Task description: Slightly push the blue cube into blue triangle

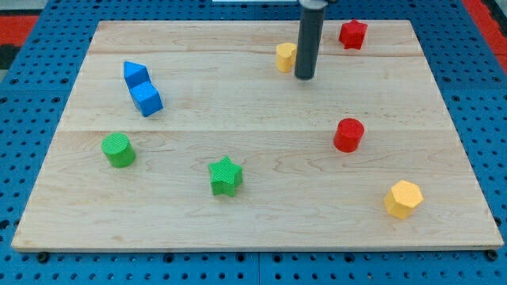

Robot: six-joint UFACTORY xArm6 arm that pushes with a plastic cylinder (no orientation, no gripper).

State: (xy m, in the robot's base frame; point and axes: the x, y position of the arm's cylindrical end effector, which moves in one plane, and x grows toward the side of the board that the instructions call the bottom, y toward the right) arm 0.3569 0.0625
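The blue cube (147, 100) lies at the view's left on the wooden board (253, 229). The blue triangle (135, 74) lies just above and left of it, and the two touch. My tip (305, 77) is at the view's top centre, far to the right of both blue blocks. It stands right beside a yellow block (286, 57), whose shape I cannot make out.
A red star (352, 34) lies at the top right. A red cylinder (348, 134) lies right of centre. A yellow hexagon (403, 198) lies at the bottom right. A green star (226, 176) lies at bottom centre. A green cylinder (118, 150) lies below the blue cube.
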